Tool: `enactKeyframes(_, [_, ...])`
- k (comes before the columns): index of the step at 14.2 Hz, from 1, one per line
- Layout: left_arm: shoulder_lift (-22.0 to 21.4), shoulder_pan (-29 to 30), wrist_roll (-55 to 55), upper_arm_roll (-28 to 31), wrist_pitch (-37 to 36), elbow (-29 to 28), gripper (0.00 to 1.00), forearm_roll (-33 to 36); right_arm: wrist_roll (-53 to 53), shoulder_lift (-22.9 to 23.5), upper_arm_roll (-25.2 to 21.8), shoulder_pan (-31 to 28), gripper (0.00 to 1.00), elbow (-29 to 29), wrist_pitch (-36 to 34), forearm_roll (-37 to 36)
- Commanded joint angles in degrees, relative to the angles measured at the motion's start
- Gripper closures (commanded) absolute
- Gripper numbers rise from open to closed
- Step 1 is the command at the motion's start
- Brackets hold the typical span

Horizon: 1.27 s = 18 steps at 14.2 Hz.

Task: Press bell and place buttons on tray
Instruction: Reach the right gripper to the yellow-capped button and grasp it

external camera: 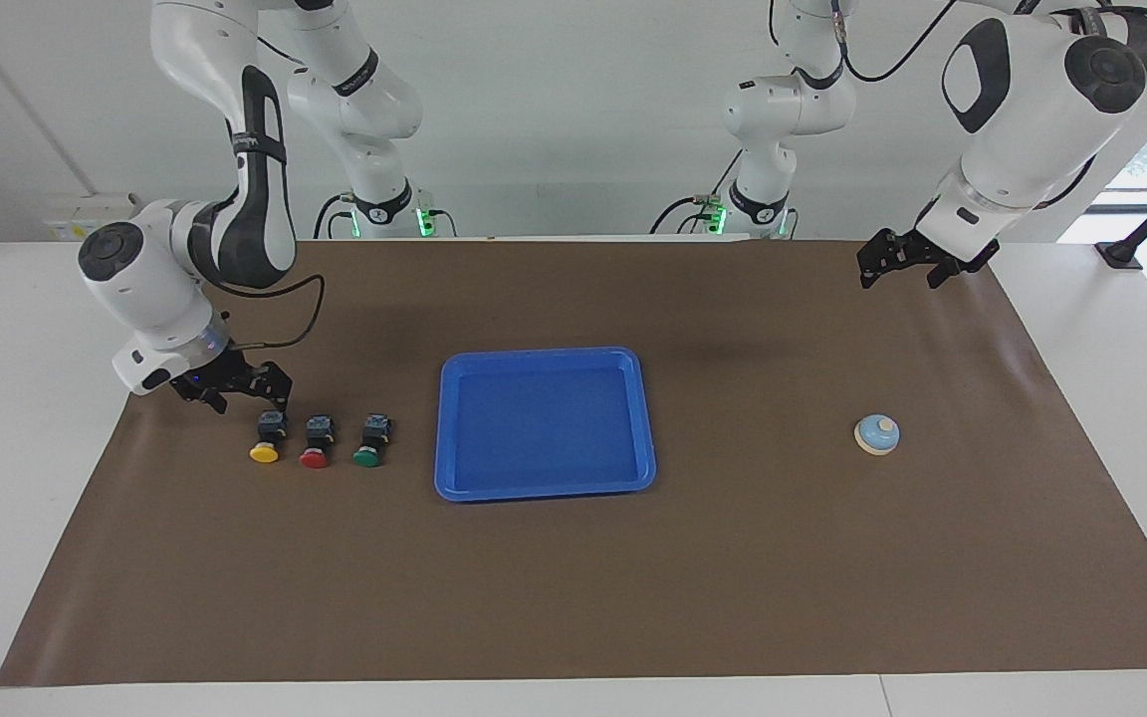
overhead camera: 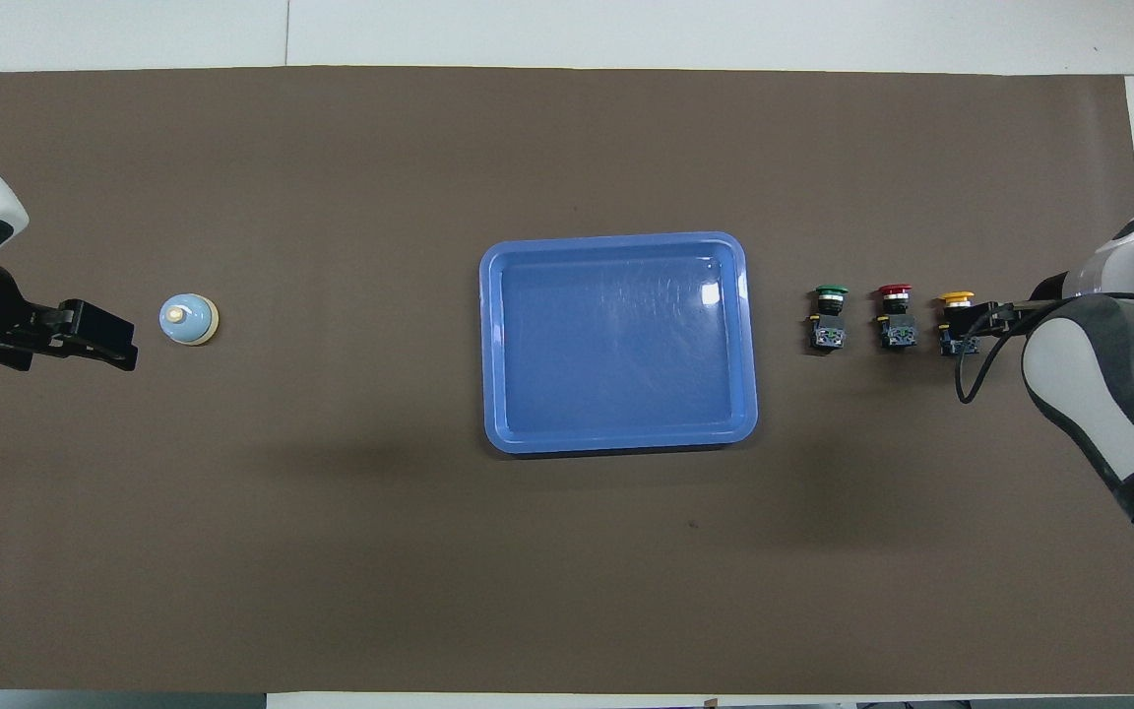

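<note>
Right gripper (external camera: pixel 247 395) is hovering low, jaws open, just beside the yellow button (external camera: pixel 267 439). The red button (external camera: pixel 316 443) and green button (external camera: pixel 370 442), black blocky bodies under glossy mushroom caps, are sitting between it and the tray (external camera: pixel 544 359). Tray: shallow blue plastic, rounded corners. Left gripper (external camera: pixel 900 267) is waiting open, raised; the pale-blue domed bell (external camera: pixel 876 435) is sitting toward the left arm's end from the tray.
</note>
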Motion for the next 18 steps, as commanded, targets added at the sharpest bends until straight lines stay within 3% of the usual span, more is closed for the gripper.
enactKeyframes(1, [-0.69, -0.53, -0.70, 0.48, -0.38, 0.22, 0.00, 0.02, -1.58, 0.15, 0.42, 0.07, 0.00, -0.79, 1.22, 0.14])
enactKeyframes(6, [-0.69, 0.18, -0.79, 0.65, -0.38, 0.22, 0.00, 0.02, -0.44, 0.42, 0.33, 1.90, 0.00, -0.61, 2.71, 0.05])
enactKeyframes(8, [-0.95, 0.18, -0.88, 0.65, -0.30, 0.31, 0.00, 0.02, 4.90, 0.42, 0.33, 2.18, 0.00, -0.61, 3.15, -0.30])
enactKeyframes(18, [-1.31, 0.18, -0.79, 0.65, -0.29, 0.31, 0.00, 0.02, 4.57, 4.99, 0.33, 0.24, 0.00, 0.35, 5.26, -4.34])
